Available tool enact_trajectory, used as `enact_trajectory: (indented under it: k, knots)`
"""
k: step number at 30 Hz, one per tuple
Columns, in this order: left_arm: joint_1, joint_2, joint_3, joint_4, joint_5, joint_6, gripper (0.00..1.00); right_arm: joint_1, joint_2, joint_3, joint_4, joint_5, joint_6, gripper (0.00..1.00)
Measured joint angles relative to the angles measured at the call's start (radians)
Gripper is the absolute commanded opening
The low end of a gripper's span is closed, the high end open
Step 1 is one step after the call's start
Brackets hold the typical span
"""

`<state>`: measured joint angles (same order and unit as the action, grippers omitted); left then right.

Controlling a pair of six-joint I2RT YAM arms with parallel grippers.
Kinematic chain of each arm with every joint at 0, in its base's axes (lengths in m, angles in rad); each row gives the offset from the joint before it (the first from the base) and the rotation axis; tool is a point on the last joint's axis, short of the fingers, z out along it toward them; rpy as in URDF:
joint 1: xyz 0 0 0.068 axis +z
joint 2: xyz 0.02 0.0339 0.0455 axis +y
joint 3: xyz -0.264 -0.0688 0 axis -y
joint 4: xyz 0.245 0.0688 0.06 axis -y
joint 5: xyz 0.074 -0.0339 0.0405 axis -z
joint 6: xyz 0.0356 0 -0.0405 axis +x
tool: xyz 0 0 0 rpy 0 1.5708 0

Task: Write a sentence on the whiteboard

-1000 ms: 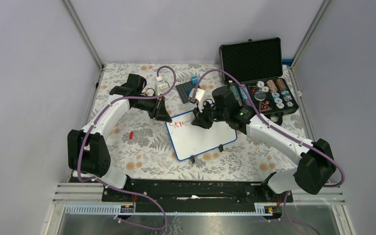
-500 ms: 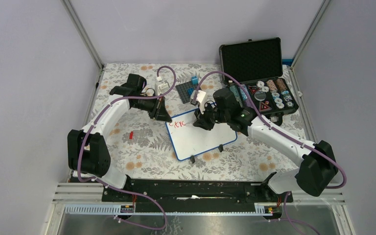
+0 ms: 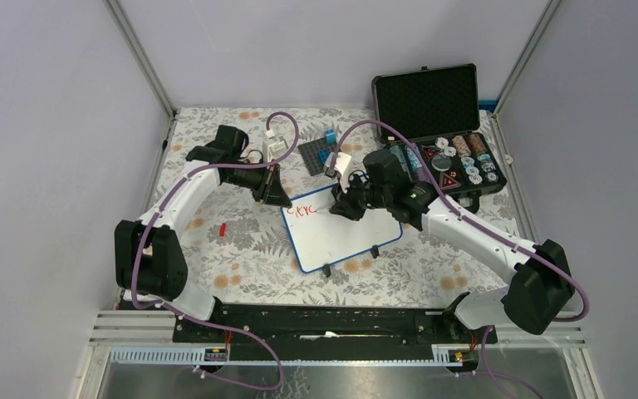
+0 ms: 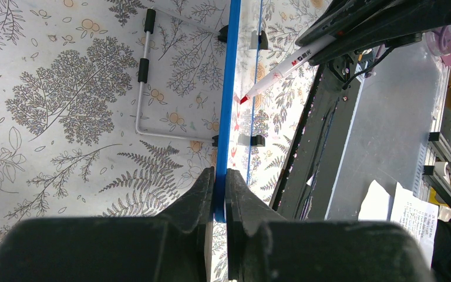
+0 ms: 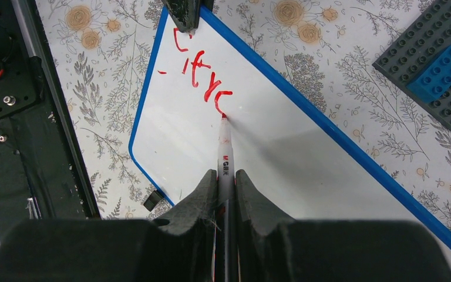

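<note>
whiteboard: mid-table, propped up at a slant, skewed, between the two arms
left gripper: at the board's far-left corner, clamped on the rim, one finger on each side
right gripper: over the board's far edge, to the right of the left gripper
marker: pinched between the right fingers, tip touching the board face
writing: on the board near its far-left corner, marker tip at its end
brick plate: on the table just behind the board, left of the case
small brick: on top of the plate
case: far-right corner, lid standing behind the tray, small parts in the tray
loose piece: on the table left of the board, near the left arm
</note>
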<state>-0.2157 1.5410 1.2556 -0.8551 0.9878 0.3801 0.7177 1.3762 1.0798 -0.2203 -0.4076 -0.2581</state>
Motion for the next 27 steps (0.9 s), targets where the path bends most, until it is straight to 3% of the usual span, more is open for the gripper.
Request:
enact_trajectory:
  k: [27]
  knots:
    - [0.001,0.000,0.000,0.000,-0.002,0.000,0.00,-0.003,0.041,0.069,-0.030,-0.005,0.009,0.00]
